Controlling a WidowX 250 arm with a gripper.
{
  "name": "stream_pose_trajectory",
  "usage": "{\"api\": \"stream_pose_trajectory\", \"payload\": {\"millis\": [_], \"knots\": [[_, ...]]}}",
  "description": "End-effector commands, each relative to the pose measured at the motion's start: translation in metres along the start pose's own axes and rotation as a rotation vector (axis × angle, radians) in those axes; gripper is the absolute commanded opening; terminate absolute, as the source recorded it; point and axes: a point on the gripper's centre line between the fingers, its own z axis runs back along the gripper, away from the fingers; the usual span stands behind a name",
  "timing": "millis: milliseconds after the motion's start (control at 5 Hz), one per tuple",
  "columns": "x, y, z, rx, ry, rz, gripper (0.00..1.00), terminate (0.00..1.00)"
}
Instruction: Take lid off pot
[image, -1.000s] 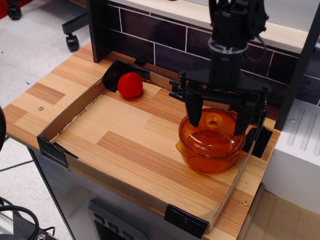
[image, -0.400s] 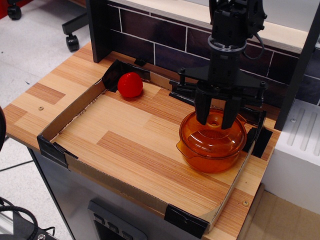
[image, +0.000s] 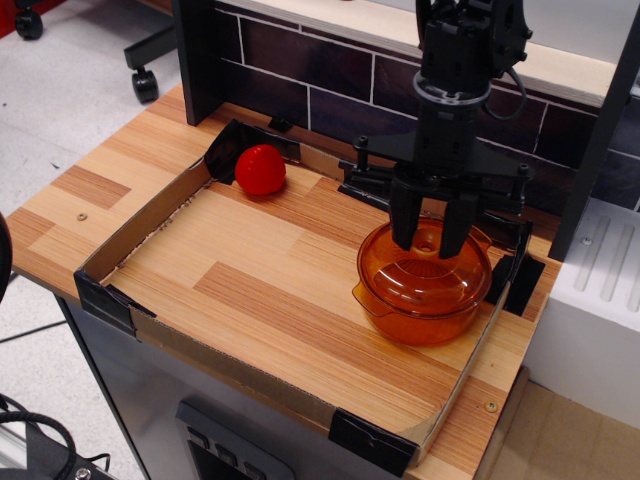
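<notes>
The orange pot (image: 412, 322) stands at the right side of the wooden tabletop, inside a low cardboard border. The domed translucent orange lid (image: 425, 278) sits on top of it. My gripper (image: 430, 238) hangs straight down over the lid's centre. Its two black fingers (image: 403, 220) are closed in on either side of the ring-shaped knob (image: 430, 241), which shows between them. I cannot tell whether the lid rests on the pot's rim or is a hair above it.
A red ball (image: 260, 169) lies at the back left corner of the cardboard border (image: 140, 225). A tiled back wall (image: 320, 70) and a dark post (image: 195, 60) stand behind. A white box (image: 590, 300) sits to the right of the table.
One second ago the fingers were spread wide above the lid. They have closed inward onto the knob. In the last half second almost nothing moved.
</notes>
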Motion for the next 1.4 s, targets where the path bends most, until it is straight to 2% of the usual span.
{"api": "stream_pose_trajectory", "payload": {"millis": [0, 200, 400, 800, 1200], "knots": [[-0.002, 0.006, 0.052, -0.069, -0.023, 0.002, 0.0, 0.0], [-0.005, 0.017, 0.085, -0.141, -0.031, 0.011, 0.0, 0.0], [-0.008, 0.039, 0.099, -0.151, -0.046, 0.009, 0.0, 0.0], [-0.004, 0.087, 0.076, -0.108, -0.032, -0.002, 0.0, 0.0], [0.01, 0.105, 0.043, -0.032, -0.023, -0.001, 0.0, 0.0]]}}
